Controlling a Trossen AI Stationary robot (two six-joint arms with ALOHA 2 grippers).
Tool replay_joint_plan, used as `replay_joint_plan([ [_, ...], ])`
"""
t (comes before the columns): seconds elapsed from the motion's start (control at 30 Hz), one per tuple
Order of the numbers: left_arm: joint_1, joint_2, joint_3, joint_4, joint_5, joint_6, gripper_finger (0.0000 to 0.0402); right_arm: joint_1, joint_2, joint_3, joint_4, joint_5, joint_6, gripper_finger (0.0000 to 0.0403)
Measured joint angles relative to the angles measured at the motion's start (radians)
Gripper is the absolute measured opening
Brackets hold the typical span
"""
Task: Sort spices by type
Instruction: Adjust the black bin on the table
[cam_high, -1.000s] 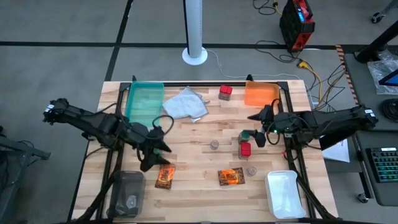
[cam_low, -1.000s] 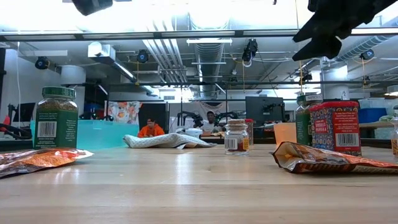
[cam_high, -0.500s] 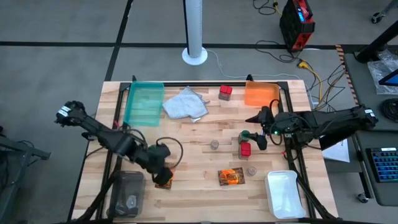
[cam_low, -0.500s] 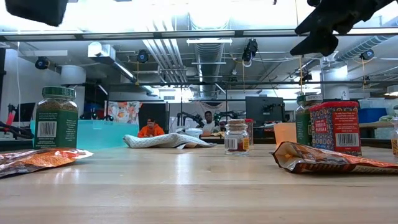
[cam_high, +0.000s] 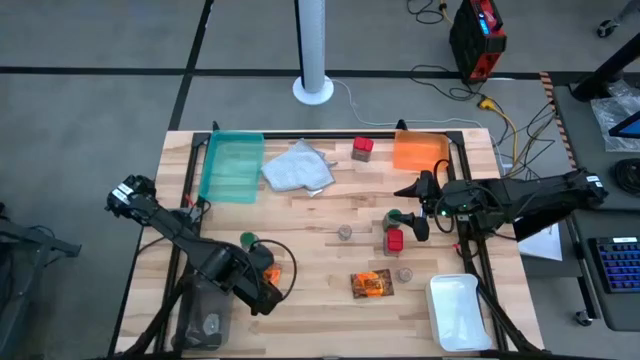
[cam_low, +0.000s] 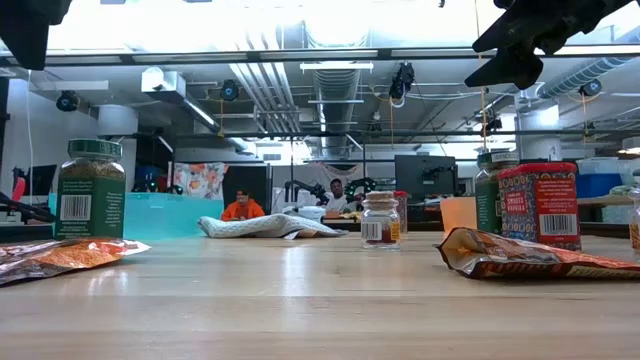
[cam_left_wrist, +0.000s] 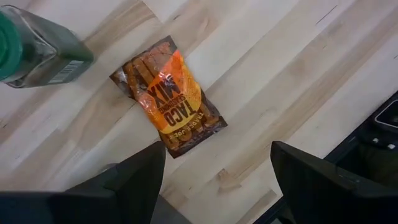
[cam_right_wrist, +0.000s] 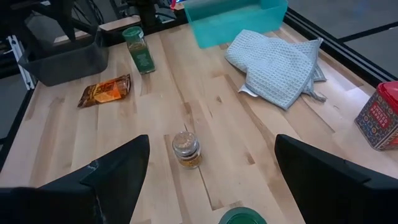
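Observation:
My left gripper (cam_high: 257, 290) is open above the near-left orange-brown packet (cam_left_wrist: 174, 102), touching nothing; a green-capped jar (cam_high: 247, 241) stands just beyond it. My right gripper (cam_high: 413, 222) is open, raised over a second green-capped jar (cam_high: 395, 215) and a red box (cam_high: 394, 240). A tiny grey jar (cam_high: 345, 232) stands mid-table and another (cam_high: 404, 273) nearer the front. A second packet (cam_high: 371, 284) lies flat front-centre. Another red box (cam_high: 362, 148) stands at the far edge.
A pale grey cloth (cam_high: 297, 167) lies at the back between a teal tray (cam_high: 232, 165) and an orange tray (cam_high: 420, 152). A white tray (cam_high: 460, 310) sits front right, and a dark bin (cam_high: 205, 310) front left. People show in the room beyond.
My left gripper has gone toward the table's near edge, from over the left green-capped jar to above the near-left packet; the jar now shows uncovered. The jar and packet have stayed where they were.

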Motion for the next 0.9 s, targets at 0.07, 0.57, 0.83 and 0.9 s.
replay_joint_plan([
  [0.07,-0.006,0.017,0.005,0.002,0.000,-0.013,0.0276,0.000,0.000,0.000,0.000,0.000,0.002,0.0338],
  [0.57,-0.133,0.084,-0.050,0.021,-0.098,-0.341,0.0276,0.000,0.000,0.000,-0.004,0.000,0.012,0.0338],
  [0.83,-0.158,0.131,-0.080,0.079,-0.159,-0.424,0.0276,0.000,0.000,-0.001,-0.001,0.000,0.009,0.0338],
  [0.9,-0.157,0.147,-0.084,0.077,-0.166,-0.425,0.0276,0.000,0.000,-0.001,-0.001,0.000,0.009,0.0338],
])
